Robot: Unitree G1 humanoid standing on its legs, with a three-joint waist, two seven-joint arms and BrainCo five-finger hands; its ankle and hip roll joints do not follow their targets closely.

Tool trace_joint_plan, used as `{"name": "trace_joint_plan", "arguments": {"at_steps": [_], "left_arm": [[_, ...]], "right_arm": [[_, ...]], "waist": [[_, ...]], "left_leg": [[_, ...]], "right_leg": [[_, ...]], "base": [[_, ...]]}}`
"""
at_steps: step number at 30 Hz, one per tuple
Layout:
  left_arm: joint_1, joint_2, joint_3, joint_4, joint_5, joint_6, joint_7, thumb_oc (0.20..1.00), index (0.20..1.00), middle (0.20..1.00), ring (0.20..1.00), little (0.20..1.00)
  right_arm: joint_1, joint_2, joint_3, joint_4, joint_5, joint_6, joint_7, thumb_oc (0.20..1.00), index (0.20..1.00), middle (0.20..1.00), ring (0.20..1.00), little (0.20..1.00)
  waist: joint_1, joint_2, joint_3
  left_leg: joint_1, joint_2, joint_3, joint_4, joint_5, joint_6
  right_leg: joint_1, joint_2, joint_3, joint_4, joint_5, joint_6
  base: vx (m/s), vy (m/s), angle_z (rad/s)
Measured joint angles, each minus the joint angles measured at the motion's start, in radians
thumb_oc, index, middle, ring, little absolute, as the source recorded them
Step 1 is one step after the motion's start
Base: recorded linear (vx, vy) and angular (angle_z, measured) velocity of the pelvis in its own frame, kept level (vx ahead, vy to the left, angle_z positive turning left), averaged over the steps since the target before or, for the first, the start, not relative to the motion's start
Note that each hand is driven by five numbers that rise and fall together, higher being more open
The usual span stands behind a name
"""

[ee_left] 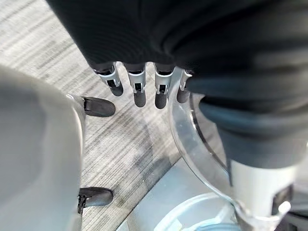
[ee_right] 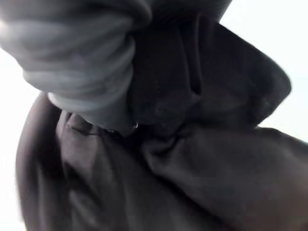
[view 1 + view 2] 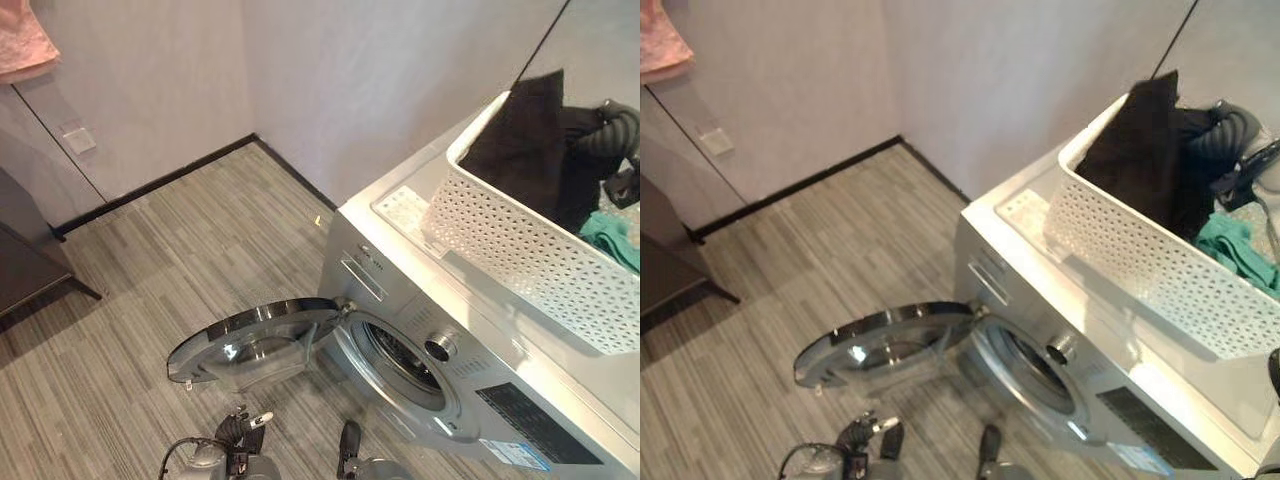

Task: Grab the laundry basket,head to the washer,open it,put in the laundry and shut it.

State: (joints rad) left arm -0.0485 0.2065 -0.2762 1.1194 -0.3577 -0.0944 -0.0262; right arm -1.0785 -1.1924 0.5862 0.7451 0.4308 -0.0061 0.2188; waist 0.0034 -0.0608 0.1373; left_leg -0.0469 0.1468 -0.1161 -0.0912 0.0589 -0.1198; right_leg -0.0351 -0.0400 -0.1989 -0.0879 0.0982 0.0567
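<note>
A silver front-loading washer (image 3: pixel 470 330) stands at the right with its round door (image 3: pixel 255 345) swung wide open over the floor, baring the drum opening (image 3: pixel 400 365). On top of it rests the white perforated laundry basket (image 3: pixel 520 250), holding a black garment (image 3: pixel 520 140) and a teal cloth (image 3: pixel 610 235). My right hand (image 3: pixel 618 128) reaches into the basket's far end. In the right wrist view its ribbed cover (image 2: pixel 86 62) presses against black cloth (image 2: pixel 192 168), which hides the fingers. My left hand (image 1: pixel 139 89) hangs low beside the door's glass (image 1: pixel 192 139), fingers straight and holding nothing.
Grey plank floor (image 3: pixel 200 240) stretches left of the washer to the wall corner. A dark piece of furniture (image 3: pixel 25 260) stands at the far left. A pink cloth (image 3: pixel 20 40) hangs at the upper left, with a wall socket (image 3: pixel 78 140) below it.
</note>
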Motion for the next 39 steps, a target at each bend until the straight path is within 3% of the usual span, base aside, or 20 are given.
{"name": "trace_joint_plan", "arguments": {"at_steps": [8, 10, 15, 19, 25, 32, 35, 39], "left_arm": [[0.019, -0.019, 0.024, 0.007, 0.016, 0.000, 0.002, 1.000, 1.000, 1.000, 1.000, 1.000], [0.019, -0.018, 0.028, 0.008, 0.016, 0.000, 0.003, 1.000, 1.000, 1.000, 1.000, 1.000], [0.022, -0.020, 0.026, 0.007, 0.024, 0.002, 0.022, 1.000, 1.000, 1.000, 1.000, 1.000], [0.021, -0.022, 0.017, 0.005, 0.025, 0.002, 0.024, 1.000, 1.000, 1.000, 1.000, 1.000], [0.020, -0.027, 0.016, 0.000, 0.061, 0.002, 0.048, 1.000, 1.000, 1.000, 1.000, 1.000], [0.013, -0.025, 0.019, -0.003, 0.102, 0.005, 0.057, 1.000, 1.000, 1.000, 1.000, 1.000], [0.013, -0.024, 0.019, -0.003, 0.102, 0.007, 0.063, 1.000, 1.000, 1.000, 1.000, 1.000], [0.017, -0.021, 0.030, -0.001, 0.103, 0.010, 0.063, 1.000, 1.000, 1.000, 1.000, 1.000]], "right_arm": [[0.011, -0.032, -0.117, -0.061, 0.075, -0.026, -0.097, 0.200, 0.200, 0.200, 0.200, 0.200], [0.011, -0.032, -0.154, -0.066, 0.074, -0.032, -0.158, 0.200, 0.200, 0.200, 0.200, 0.200], [-0.001, 0.014, -0.177, -0.074, 0.059, -0.033, -0.263, 0.200, 0.200, 0.200, 0.200, 0.200], [0.000, 0.037, -0.194, -0.077, -0.009, -0.033, -0.323, 0.200, 0.200, 0.200, 0.200, 0.200], [0.036, 0.045, -0.309, -0.219, -0.124, -0.042, -0.430, 0.200, 0.200, 0.200, 0.200, 0.200], [0.078, 0.032, -0.471, -0.471, -0.395, -0.036, -0.597, 0.200, 0.200, 0.200, 0.200, 0.200], [0.077, 0.025, -0.478, -0.500, -0.431, -0.035, -0.617, 0.200, 0.200, 0.200, 0.200, 0.200], [0.083, 0.009, -0.497, -0.565, -0.507, -0.011, -0.633, 0.200, 0.200, 0.200, 0.200, 0.200]], "waist": [[-0.027, 0.001, -0.033], [-0.030, 0.014, -0.070], [-0.025, 0.040, -0.090], [-0.025, 0.041, -0.092], [-0.023, 0.041, -0.092], [-0.035, 0.034, -0.092], [-0.031, 0.028, -0.089], [-0.062, 0.007, -0.083]], "left_leg": [[0.029, -0.004, 0.022, -0.001, -0.004, 0.006], [0.034, -0.008, 0.025, -0.001, -0.006, 0.010], [0.062, -0.020, 0.047, -0.005, -0.013, 0.020], [0.062, -0.023, 0.047, -0.005, -0.013, 0.021], [0.063, -0.028, 0.046, -0.001, -0.012, 0.019], [0.070, -0.048, 0.053, -0.001, -0.014, 0.022], [0.081, -0.054, 0.075, -0.001, -0.018, 0.029], [0.105, -0.075, 0.128, -0.007, -0.034, 0.052]], "right_leg": [[0.015, -0.009, 0.025, 0.000, 0.002, 0.002], [0.019, -0.013, 0.027, 0.000, -0.001, 0.005], [0.035, -0.025, 0.050, -0.003, 0.001, 0.013], [0.034, -0.029, 0.052, -0.008, -0.002, 0.019], [0.035, -0.028, 0.051, 0.000, 0.001, 0.016], [0.038, -0.045, 0.055, 0.000, 0.008, 0.029], [0.037, -0.050, 0.081, 0.000, 0.011, 0.035], [0.031, -0.070, 0.133, 0.000, 0.009, 0.060]], "base": [[0.01, 0.030, -0.09], [0.00, 0.061, -0.01], [-0.01, 0.058, -0.12], [-0.01, 0.049, -0.01], [-0.01, 0.054, 0.00], [-0.02, 0.078, -0.01], [-0.04, 0.093, -0.22], [-0.06, 0.135, -0.38]]}}
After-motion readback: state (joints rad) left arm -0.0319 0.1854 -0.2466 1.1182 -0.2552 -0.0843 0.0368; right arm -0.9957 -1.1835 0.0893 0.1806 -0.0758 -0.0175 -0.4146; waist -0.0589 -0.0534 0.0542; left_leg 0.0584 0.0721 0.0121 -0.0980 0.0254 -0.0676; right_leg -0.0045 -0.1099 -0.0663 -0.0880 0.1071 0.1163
